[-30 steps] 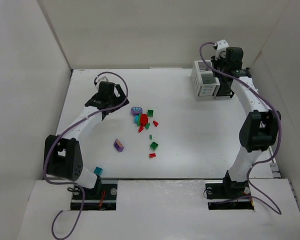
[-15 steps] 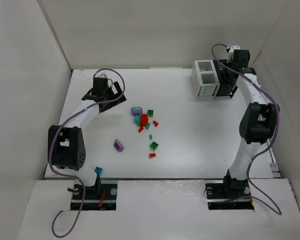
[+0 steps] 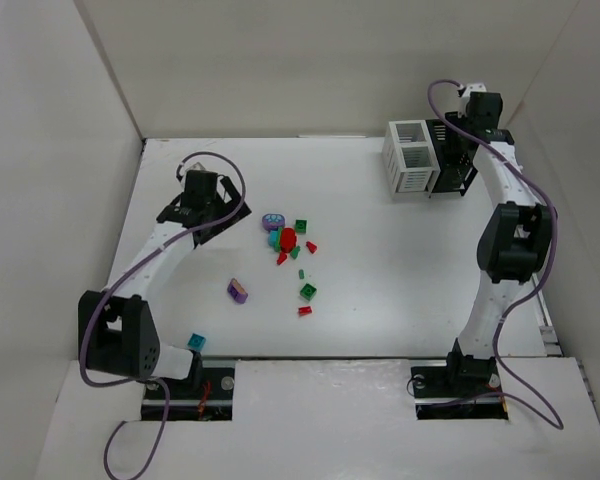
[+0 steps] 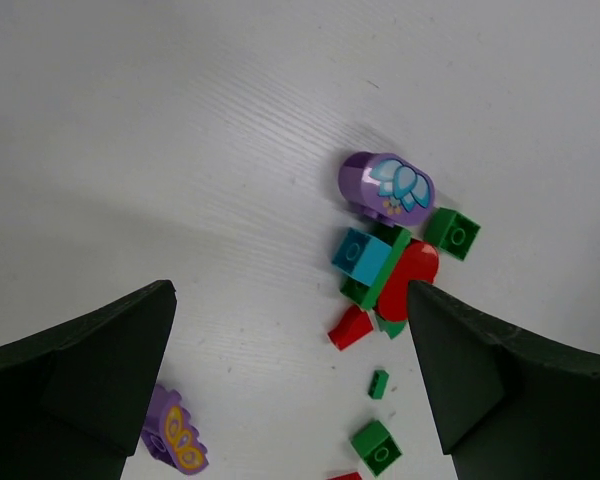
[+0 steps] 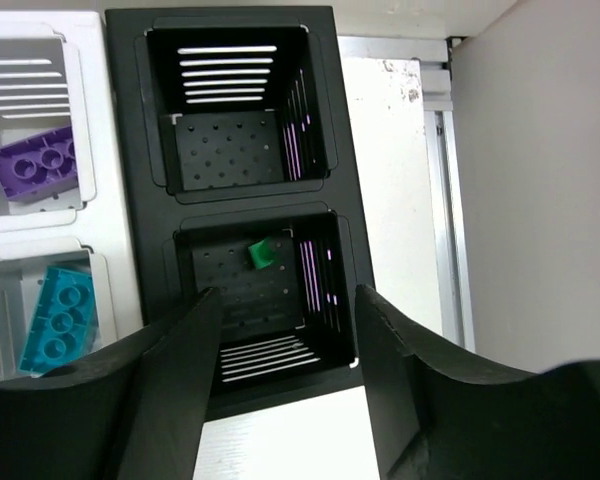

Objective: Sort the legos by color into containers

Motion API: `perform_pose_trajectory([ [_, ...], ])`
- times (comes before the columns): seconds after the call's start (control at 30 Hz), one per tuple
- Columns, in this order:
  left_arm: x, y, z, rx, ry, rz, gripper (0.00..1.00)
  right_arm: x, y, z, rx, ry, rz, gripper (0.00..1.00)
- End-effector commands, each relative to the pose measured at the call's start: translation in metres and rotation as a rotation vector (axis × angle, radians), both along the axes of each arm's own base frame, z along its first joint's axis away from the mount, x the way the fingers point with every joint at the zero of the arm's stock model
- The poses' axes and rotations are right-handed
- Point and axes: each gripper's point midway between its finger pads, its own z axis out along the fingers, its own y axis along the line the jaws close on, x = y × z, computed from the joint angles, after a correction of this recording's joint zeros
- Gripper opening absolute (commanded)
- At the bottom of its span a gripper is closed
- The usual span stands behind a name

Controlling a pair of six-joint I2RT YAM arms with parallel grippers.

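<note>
Over the black bin [image 5: 127, 120], the right gripper [image 5: 287, 295] has its fingers parted with nothing between them. A small green brick [image 5: 261, 253] lies on the floor of the compartment right below. The white bin [image 5: 40, 222] alongside holds a purple brick [image 5: 35, 165] and a teal brick [image 5: 58, 318], one per compartment.

The other bricks are mid-table: a tight pile [image 3: 285, 240] plus loose bricks [image 3: 308, 292] toward the near edge. The left gripper [image 4: 290, 290] hangs wide open and empty just left of the pile, so the left arm is far nearer. The right arm is well apart, at the far right corner.

From the left wrist, the pile sits ahead, off toward the right finger. The green plate [image 4: 378, 268] in it runs diagonally, wedged among its neighbours. My read: the next pick needs a shift right and a wrist turn.

The table [image 3: 400, 270] is flat and white. The bins sit close to the side wall [image 5: 540, 200], so it's tight there.
</note>
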Motion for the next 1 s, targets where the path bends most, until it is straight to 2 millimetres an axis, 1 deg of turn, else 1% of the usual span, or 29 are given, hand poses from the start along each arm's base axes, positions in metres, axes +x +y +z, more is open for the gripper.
perform_pose_trajectory([
  [0.0,-0.024,0.003,0.008,0.005,0.010,0.073,1.00,0.012,0.004,0.038,0.012,-0.100,0.009,0.61],
  [0.07,-0.035,0.004,0.004,-0.014,0.032,0.101,1.00,0.007,0.016,0.043,0.066,-0.111,0.053,0.65],
  [0.1,-0.042,0.001,0.007,-0.028,0.024,0.104,1.00,-0.002,0.024,0.060,0.096,-0.143,0.075,0.68],
  [0.13,-0.052,0.003,-0.002,-0.042,0.056,0.131,1.00,-0.003,0.035,0.071,0.120,-0.183,0.104,0.70],
  [0.17,-0.059,0.000,-0.005,-0.053,0.065,0.135,1.00,-0.010,0.055,0.059,0.159,-0.162,0.161,0.73],
  [0.2,-0.064,0.001,0.000,-0.071,0.050,0.150,1.00,-0.015,0.066,0.062,0.170,-0.174,0.194,0.75],
  [0.23,-0.074,-0.001,-0.005,-0.073,0.073,0.149,1.00,-0.024,0.075,0.080,0.173,-0.219,0.208,0.76],
  [0.27,-0.078,-0.004,-0.002,-0.086,0.069,0.163,1.00,-0.031,0.085,0.077,0.181,-0.209,0.232,0.76],
  [0.3,-0.084,-0.005,-0.004,-0.089,0.077,0.161,1.00,-0.039,0.105,0.063,0.189,-0.177,0.265,0.78],
  [0.33,-0.086,-0.011,0.004,-0.098,0.051,0.137,1.00,-0.048,0.115,0.068,0.190,-0.182,0.286,0.79],
  [0.37,-0.092,-0.012,-0.005,-0.082,0.071,0.128,1.00,-0.055,0.128,0.064,0.198,-0.171,0.317,0.79],
  [0.4,-0.091,-0.017,0.000,-0.098,0.050,0.122,1.00,-0.067,0.156,0.047,0.198,-0.126,0.374,0.81],
  [0.43,-0.095,-0.019,-0.006,-0.093,0.063,0.110,1.00,-0.077,0.171,0.041,0.201,-0.101,0.405,0.81],
  [0.47,-0.097,-0.024,-0.009,-0.086,0.075,0.102,1.00,-0.087,0.183,0.043,0.177,-0.104,0.423,0.81],
  [0.5,-0.102,-0.023,-0.021,-0.072,0.106,0.104,1.00,-0.094,0.190,0.038,0.141,-0.092,0.420,0.81],
  [0.53,-0.108,-0.025,-0.029,-0.072,0.138,0.111,0.99,-0.110,0.214,0.024,0.126,-0.056,0.459,0.81],
  [0.57,-0.112,-0.026,-0.037,-0.068,0.162,0.115,0.99,-0.119,0.219,0.029,0.117,-0.070,0.450,0.81],
  [0.6,-0.124,-0.020,-0.057,-0.043,0.218,0.137,0.98,-0.121,0.219,0.031,0.098,-0.084,0.410,0.81],
  [0.63,-0.131,-0.017,-0.065,-0.041,0.241,0.153,0.98,-0.126,0.233,0.027,0.109,-0.074,0.432,0.81],
  [0.67,-0.137,-0.018,-0.072,-0.056,0.268,0.161,0.95,-0.129,0.237,0.032,0.125,-0.084,0.434,0.81],
  [0.7,-0.144,-0.018,-0.078,-0.072,0.299,0.192,0.95,-0.131,0.241,0.035,0.145,-0.080,0.443,0.81],
  [0.73,-0.152,-0.015,-0.087,-0.072,0.321,0.213,0.95,-0.136,0.253,0.032,0.179,-0.061,0.489,0.81],
  [0.77,-0.157,-0.016,-0.090,-0.075,0.328,0.217,0.95,-0.139,0.260,0.032,0.189,-0.058,0.514,0.81],
  [0.8,-0.159,-0.017,-0.090,-0.095,0.322,0.220,0.94,-0.140,0.262,0.032,0.194,-0.056,0.522,0.81],
  [0.83,-0.157,-0.018,-0.092,-0.111,0.312,0.232,0.94,-0.141,0.267,0.030,0.205,-0.059,0.525,0.81],
  [0.87,-0.157,-0.015,-0.093,-0.105,0.304,0.248,0.94,-0.140,0.269,0.023,0.209,-0.041,0.532,0.81],
  [0.9,-0.157,-0.015,-0.093,-0.105,0.304,0.248,0.92,-0.138,0.270,0.028,0.210,-0.051,0.533,0.81],
  [0.93,-0.152,-0.016,-0.092,-0.107,0.295,0.259,0.92,-0.136,0.271,0.021,0.207,-0.030,0.531,0.81],
  [0.97,-0.149,-0.015,-0.090,-0.099,0.287,0.265,0.87,-0.136,0.271,0.018,0.205,-0.016,0.530,0.81],
])
